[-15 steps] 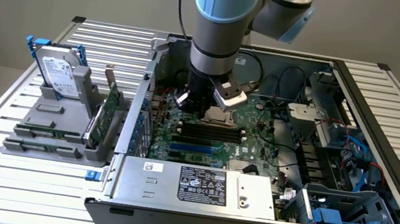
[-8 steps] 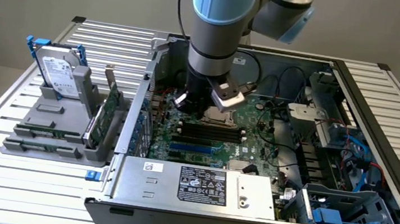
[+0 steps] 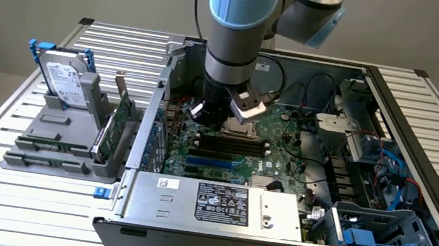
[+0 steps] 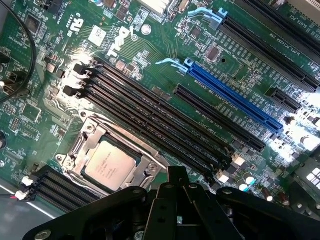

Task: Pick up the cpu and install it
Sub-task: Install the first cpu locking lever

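Hovering: our claw (image 4: pixel 177 175) fully closed, gripping nothing, above motherboard (image 4: pixel 165 55) | we see cpu (image 4: pixel 109 163) seated in its socket (image 4: pixel 117 155), beside black memory slots (image 4: pixel 150 120).

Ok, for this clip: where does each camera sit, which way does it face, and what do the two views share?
Exterior view: off the arm, raised, looking down into the open grey computer case on a slatted metal table; the blue-and-grey robot arm and gripper show.
Wrist view: on the wrist, facing the green motherboard up close; the gripper's black body shows.
Shared: the motherboard and the small silver-grey square cpu, sitting in its metal-framed socket.
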You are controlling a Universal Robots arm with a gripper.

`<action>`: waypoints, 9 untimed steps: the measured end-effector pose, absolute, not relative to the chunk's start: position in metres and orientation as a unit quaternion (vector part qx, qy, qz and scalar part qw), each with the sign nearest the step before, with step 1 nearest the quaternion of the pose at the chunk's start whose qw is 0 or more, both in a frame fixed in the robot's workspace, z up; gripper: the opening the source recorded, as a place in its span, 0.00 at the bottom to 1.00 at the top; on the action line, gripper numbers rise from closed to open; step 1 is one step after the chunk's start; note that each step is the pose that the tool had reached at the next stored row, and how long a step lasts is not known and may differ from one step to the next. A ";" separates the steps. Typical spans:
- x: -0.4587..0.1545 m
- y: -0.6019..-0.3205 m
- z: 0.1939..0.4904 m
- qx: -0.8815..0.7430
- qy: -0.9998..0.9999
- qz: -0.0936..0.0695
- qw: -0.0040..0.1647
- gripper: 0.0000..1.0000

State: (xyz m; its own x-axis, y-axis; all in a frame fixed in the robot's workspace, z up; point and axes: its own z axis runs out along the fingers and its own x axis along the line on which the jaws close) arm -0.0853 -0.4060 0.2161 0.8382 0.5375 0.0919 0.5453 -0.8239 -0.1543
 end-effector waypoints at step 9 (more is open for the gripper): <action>-0.085 -0.403 0.208 -0.955 -0.284 -0.022 0.087 0.11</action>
